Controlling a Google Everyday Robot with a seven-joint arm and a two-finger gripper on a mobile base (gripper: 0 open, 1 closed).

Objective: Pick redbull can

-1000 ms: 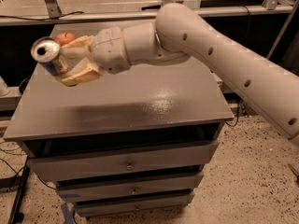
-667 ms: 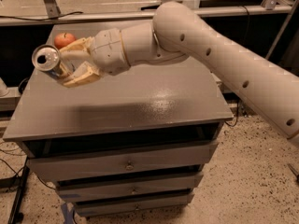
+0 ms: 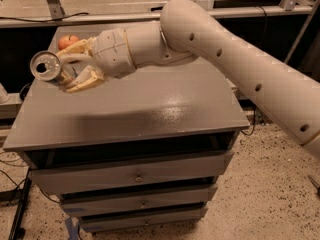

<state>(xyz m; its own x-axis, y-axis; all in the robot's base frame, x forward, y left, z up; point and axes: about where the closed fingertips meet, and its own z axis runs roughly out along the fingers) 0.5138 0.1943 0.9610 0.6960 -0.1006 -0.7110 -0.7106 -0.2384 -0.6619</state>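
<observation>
Silver slim redbull can (image 3: 46, 66) w/ shiny metal top is clamped in my hand (image 3: 66, 73), tipped sideways above grey table's (image 3: 150, 114) left-rear corner. It's off the surface, so pick looks approx done.

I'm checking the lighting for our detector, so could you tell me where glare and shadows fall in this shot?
Camera view: a glare patch on the cabinet top; the arm's soft shadow lies across it below the gripper, which grips the redbull can, its metal end shining.
</observation>
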